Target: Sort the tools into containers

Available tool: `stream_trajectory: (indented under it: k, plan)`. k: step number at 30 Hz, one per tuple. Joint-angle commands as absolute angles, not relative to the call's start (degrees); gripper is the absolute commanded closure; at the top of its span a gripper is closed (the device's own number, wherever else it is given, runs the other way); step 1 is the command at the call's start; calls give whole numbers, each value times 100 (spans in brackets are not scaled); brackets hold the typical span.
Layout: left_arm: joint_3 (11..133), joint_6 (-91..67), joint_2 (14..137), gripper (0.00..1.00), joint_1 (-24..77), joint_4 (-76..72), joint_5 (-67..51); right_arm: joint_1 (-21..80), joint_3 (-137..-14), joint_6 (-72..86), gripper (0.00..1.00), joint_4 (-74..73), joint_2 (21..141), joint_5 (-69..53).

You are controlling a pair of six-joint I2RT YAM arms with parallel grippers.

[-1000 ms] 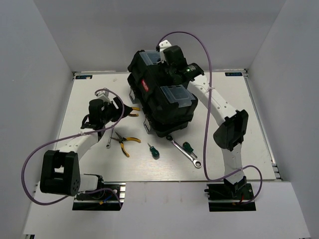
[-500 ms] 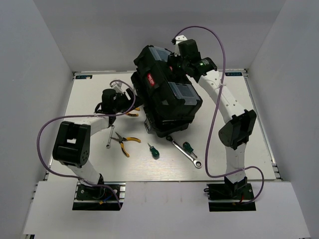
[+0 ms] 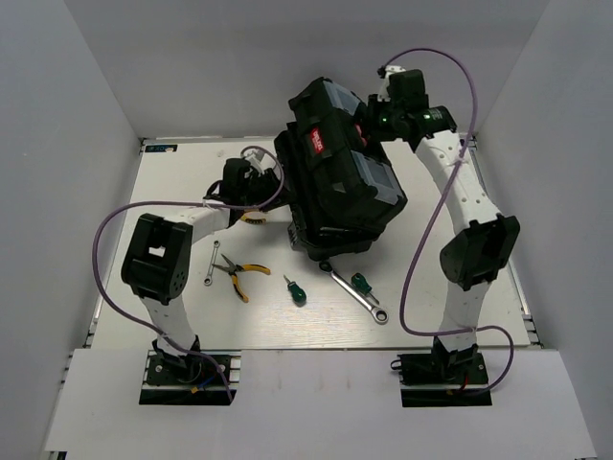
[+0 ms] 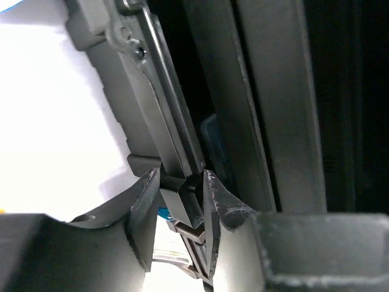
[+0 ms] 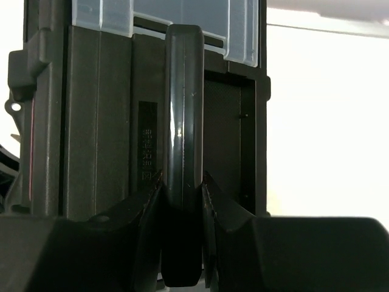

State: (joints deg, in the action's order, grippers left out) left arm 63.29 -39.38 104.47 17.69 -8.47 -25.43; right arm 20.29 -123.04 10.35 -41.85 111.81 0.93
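The black toolbox (image 3: 335, 206) stands mid-table with its lid (image 3: 347, 163) tilted up to the right. My right gripper (image 3: 372, 119) (image 5: 182, 182) is shut on the lid's handle (image 5: 184, 103), next to a clear organiser cover (image 5: 182, 18). At the box's left side my left gripper (image 3: 271, 188) (image 4: 181, 193) is shut on a black tab of the box's edge (image 4: 182, 198). The inner compartments are hidden. On the table lie yellow-handled pliers (image 3: 239, 275), a short wrench (image 3: 209, 271), a green screwdriver (image 3: 295, 290), a long wrench (image 3: 356, 295) and a second green screwdriver (image 3: 361, 283).
A second pair of yellow pliers (image 3: 254, 219) peeks out under my left forearm beside the box. White walls close in the table on three sides. Purple cables loop from both arms over the table's left and right parts.
My right gripper has swung the lid up and to the right by its handle. The left arm has moved right to the box's left side and its jaws have closed on the edge tab.
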Motion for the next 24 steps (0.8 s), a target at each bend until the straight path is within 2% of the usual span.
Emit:
stream_trajectory:
  k: [1,4,12,18,24]
  plan:
    - [6818,-3568,10625,68,1740,-71,-2242,1311,-12209,1125,100,-2857,10029,423]
    - [7232,-3419,10801,72,1740,289,-2180,1029,-11594,1195,100,-2699,9792,186]
    - [7848,-3138,11196,72,1740,834,-1916,255,-9944,1082,100,-2172,9019,-36]
    - [7989,-3085,11417,72,1740,888,-1916,-245,-9431,485,100,-2127,8991,570]
    - [7989,-3033,11470,72,1688,940,-1916,-518,-9597,18,100,-2557,9404,1203]
